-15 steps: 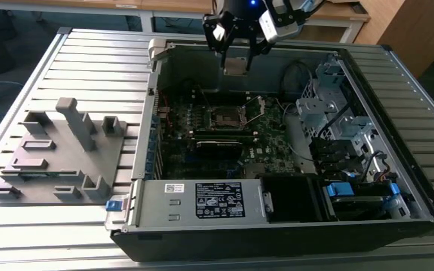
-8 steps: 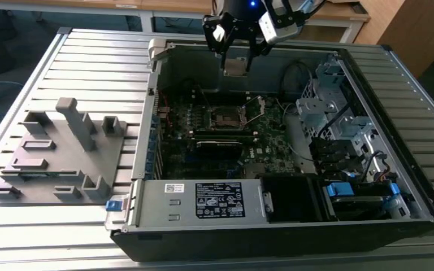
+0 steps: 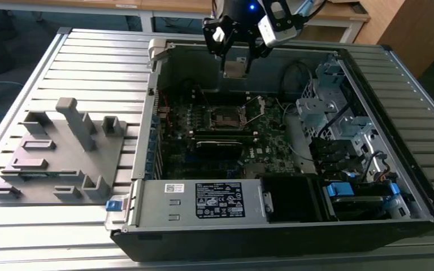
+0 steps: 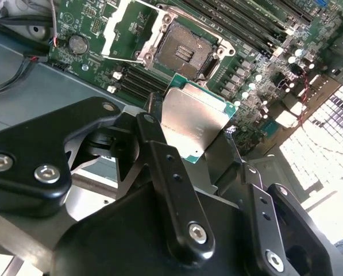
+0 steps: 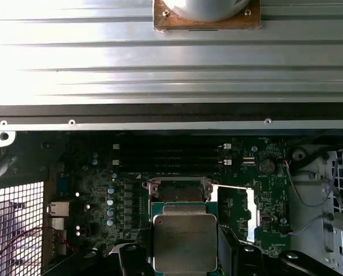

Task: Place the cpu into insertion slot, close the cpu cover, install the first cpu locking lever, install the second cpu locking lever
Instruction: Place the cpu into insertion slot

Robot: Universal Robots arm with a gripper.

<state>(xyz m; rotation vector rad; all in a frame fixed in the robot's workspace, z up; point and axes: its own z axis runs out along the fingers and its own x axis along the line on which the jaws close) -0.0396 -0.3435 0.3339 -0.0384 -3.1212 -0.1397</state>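
My gripper (image 3: 236,63) hangs over the back part of the open computer case, shut on the cpu (image 3: 236,69), a flat square chip with a dull silvery top. In both wrist views the cpu (image 4: 195,117) (image 5: 184,241) sits clamped between the two black fingers (image 4: 153,109), held well above the green board. The insertion slot (image 3: 224,117) (image 4: 182,52) (image 5: 177,191) lies bare below it, a dark square with a metal rim. The cpu cover (image 4: 127,27) (image 5: 235,208) stands swung open beside the socket.
A grey fixture plate (image 3: 51,155) with upright blocks lies at the exterior view's left on the slatted table (image 3: 104,62). Inside the case are a labelled power supply box (image 3: 202,200), a metal drive cage (image 3: 334,113) with cables, and long black memory slots (image 5: 171,154).
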